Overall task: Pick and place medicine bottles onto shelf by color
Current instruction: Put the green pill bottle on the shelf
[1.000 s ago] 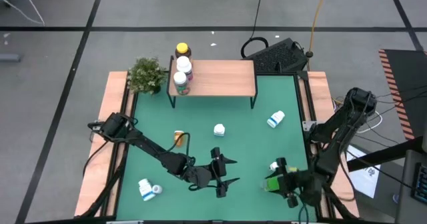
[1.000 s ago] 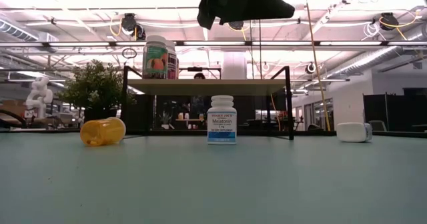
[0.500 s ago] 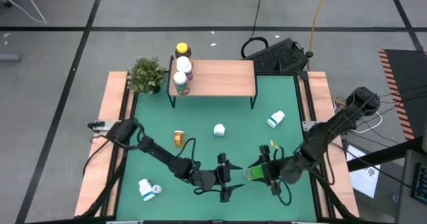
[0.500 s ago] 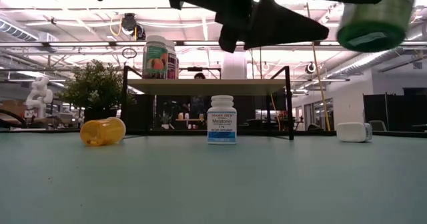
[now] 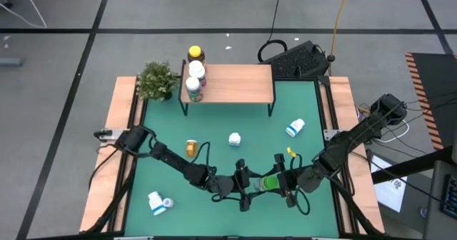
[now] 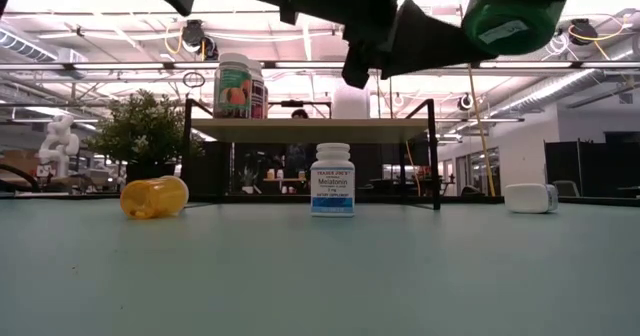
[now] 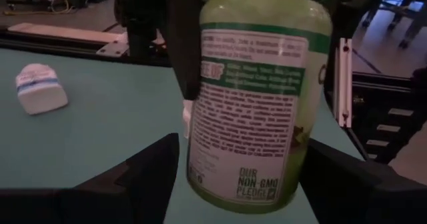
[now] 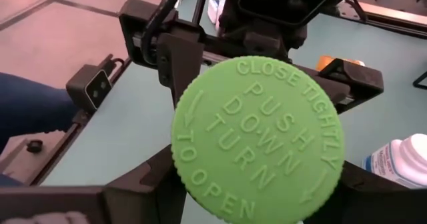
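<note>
Three bottles were set on the shelf; a green bottle, pinched by the right pincer at lower centre, was offered between the spread left pincer, others left on the counter.

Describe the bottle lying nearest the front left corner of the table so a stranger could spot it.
Start at the green table and go to its front left corner. The white bottle lies there on its side, right beside another small white bottle; its blue label sets it apart from the amber bottle farther back.

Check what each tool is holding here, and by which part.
The right tool holds the green-capped bottle at its cap end, above the table. The left tool's fingers flank the bottle's body, not yet closed on it.
</note>
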{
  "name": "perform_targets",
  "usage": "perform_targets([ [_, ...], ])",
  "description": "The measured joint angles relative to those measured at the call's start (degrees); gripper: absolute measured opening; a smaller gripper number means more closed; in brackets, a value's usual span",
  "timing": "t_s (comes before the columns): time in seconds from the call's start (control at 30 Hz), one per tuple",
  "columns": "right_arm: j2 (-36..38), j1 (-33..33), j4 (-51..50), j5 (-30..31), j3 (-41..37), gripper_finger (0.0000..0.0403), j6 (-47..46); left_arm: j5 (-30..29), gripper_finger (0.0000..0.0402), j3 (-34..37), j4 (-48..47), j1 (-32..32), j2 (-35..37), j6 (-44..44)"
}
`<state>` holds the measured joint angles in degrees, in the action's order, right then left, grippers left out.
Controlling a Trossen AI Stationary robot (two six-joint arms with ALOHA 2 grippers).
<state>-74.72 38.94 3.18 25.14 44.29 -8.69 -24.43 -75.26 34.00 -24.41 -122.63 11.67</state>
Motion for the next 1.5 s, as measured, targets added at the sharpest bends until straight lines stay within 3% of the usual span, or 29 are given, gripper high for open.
perform_targets([
  [0.23, -0.18, 0.0, -0.03, -0.19, 0.0, 0.0209, -0.28, 0.99, 0.0216, 0.0, -0.28, -0.04, 0.0, -0.88],
  [0.53, 0.84, 0.49, 0.01, -2.63, 0.02, 0.0256, 0.42, 5.01, 0.0228, -0.04, 0.0, -0.44, 0.02, -2.43],
  [0.67, 4.36, 1.39, -0.08, -7.03, 0.02, 0.0279, -1.11, 5.65, 0.0218, -0.02, 0.15, -0.94, 0.02, -4.15],
  [0.83, 10.89, 3.73, -1.01, -6.89, 0.02, 0.0293, -1.58, 5.49, 0.0218, -0.02, 1.85, -0.85, 0.02, -5.68],
  [0.93, 14.72, 6.0, -0.88, -3.19, 0.04, 0.0294, 0.31, 5.23, 0.0224, -0.02, 4.39, -0.87, 0.02, -6.68],
  [1.17, 23.43, 11.89, -0.44, 15.47, 0.07, 0.0294, 6.43, 2.09, 0.0217, 0.0, 9.87, -0.98, 0.02, -10.98],
  [1.3, 23.95, 11.56, 4.98, 16.75, 0.13, 0.0295, 11.33, -1.79, 0.0223, 0.02, 16.48, -0.2, 0.01, -16.95],
  [1.5, 18.2, 10.52, 10.25, 16.12, 0.11, 0.0295, 17.9, -2.57, 0.0222, 0.02, 21.24, 1.82, 0.07, -18.7],
])
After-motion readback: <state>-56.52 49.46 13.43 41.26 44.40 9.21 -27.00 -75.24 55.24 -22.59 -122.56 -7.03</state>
